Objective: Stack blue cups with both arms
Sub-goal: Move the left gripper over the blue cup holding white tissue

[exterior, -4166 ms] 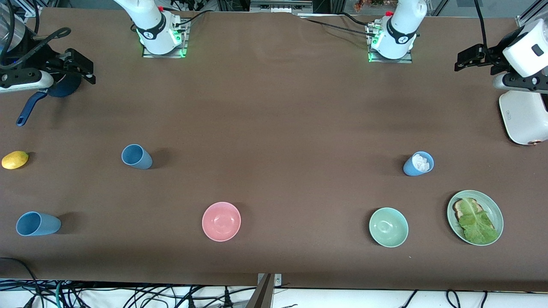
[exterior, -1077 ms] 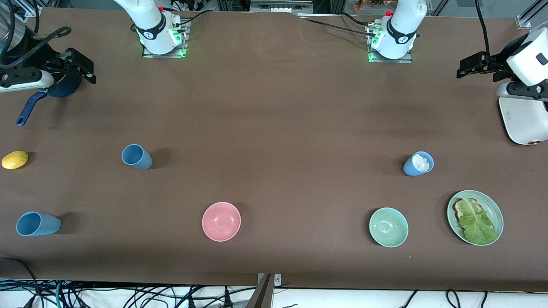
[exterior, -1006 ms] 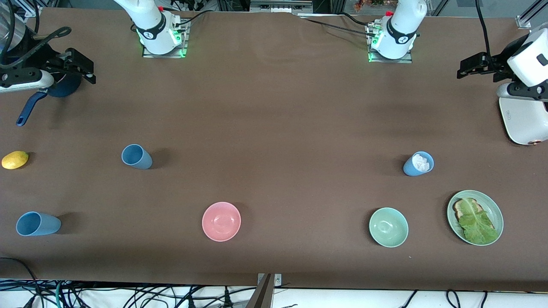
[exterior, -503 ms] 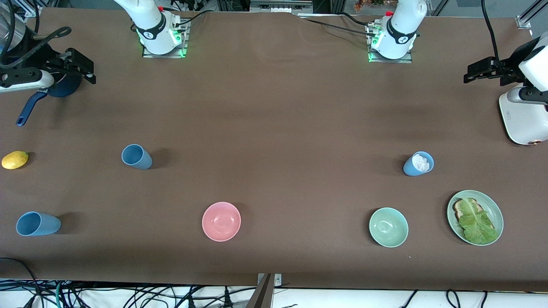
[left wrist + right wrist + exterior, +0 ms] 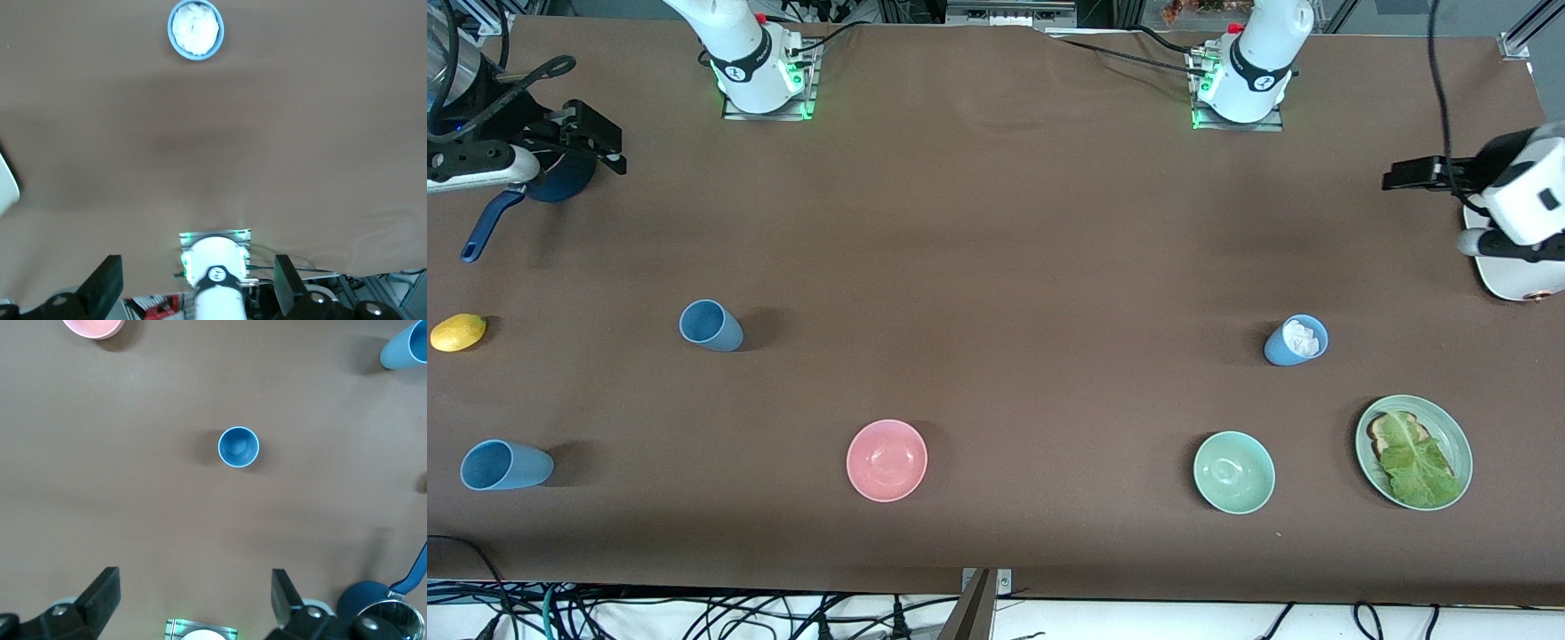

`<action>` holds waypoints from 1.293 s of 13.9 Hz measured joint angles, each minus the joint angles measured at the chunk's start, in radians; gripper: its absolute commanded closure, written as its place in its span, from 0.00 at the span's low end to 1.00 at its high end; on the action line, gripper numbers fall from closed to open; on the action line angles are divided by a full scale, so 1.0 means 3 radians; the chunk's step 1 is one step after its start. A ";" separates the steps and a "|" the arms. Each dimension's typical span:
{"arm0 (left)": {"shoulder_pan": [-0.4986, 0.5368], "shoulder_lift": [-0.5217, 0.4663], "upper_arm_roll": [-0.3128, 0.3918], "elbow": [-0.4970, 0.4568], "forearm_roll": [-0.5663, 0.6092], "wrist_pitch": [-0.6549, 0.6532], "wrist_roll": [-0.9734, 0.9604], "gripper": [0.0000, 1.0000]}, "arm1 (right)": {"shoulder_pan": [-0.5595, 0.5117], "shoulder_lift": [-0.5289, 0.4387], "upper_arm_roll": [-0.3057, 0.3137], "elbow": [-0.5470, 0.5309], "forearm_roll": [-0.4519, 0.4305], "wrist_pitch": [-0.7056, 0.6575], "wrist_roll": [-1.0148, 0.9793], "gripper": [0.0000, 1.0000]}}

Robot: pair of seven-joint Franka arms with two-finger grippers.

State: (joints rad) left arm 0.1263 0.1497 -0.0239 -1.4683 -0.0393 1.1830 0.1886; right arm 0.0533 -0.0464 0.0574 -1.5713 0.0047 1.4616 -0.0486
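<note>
Three blue cups stand upright on the bench (image 5: 996,267), mouths up. One cup (image 5: 711,325) and another cup (image 5: 505,465), nearer the front camera, sit toward the right arm's end. The third cup (image 5: 1296,340), toward the left arm's end, holds something white, seen best in the left wrist view. The left gripper (image 5: 1405,173) and right gripper (image 5: 596,142) hang wide and empty.
</note>
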 measured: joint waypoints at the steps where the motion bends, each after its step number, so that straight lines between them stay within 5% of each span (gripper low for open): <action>1: 0.0094 0.0002 0.0012 0.0024 0.0000 0.0001 0.0323 0.00 | 0.0000 0.0000 0.0000 0.0000 0.0000 0.0000 0.0000 0.00; 8: 0.0276 0.0058 0.0209 -0.0092 0.0127 0.0232 0.0786 0.00 | 0.0000 0.0000 0.0001 0.0000 0.0000 0.0000 0.0000 0.00; 18: 0.0161 0.0131 0.0202 -0.0949 0.0127 0.1151 0.0598 0.00 | 0.0000 0.0000 0.0007 0.0000 0.0000 0.0000 0.0000 0.00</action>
State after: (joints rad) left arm 0.1746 0.1889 0.0366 -1.7531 -0.0010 1.5284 0.3679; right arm 0.0534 -0.0464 0.0596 -1.5713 0.0047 1.4616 -0.0486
